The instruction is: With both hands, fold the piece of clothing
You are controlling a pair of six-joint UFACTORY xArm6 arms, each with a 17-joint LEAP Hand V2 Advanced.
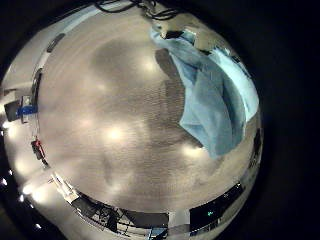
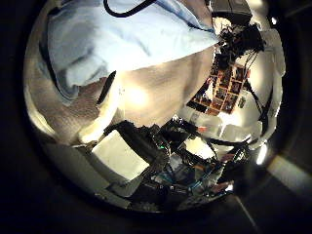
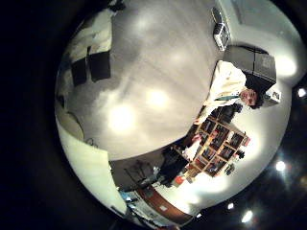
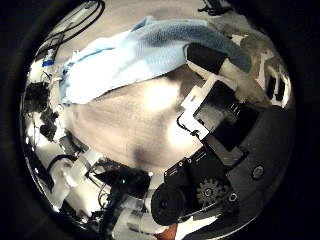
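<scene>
The only views here come from the palms, so neither hand is seen whole. The light blue piece of clothing (image 1: 210, 95) lies rumpled on the table (image 1: 110, 110), near one edge of it, with a wide stretch of bare tabletop beside it. In the left thumb side palm view the garment (image 2: 127, 44) fills the part of the picture next to the palm, so it sits close under that hand, and one side of it runs out of sight. I cannot tell whether the left hand is released or clenched, as none of its fingers show clearly. In the right thumb side palm view the cloth (image 4: 140, 50) is bunched, and black and white fingers (image 4: 215, 60) of the right hand (image 4: 225, 120) lie over its edge; whether they pinch it or only rest there I cannot tell. The right little finger side palm view shows mostly bare table (image 3: 153, 86). No writing is legible anywhere.
</scene>
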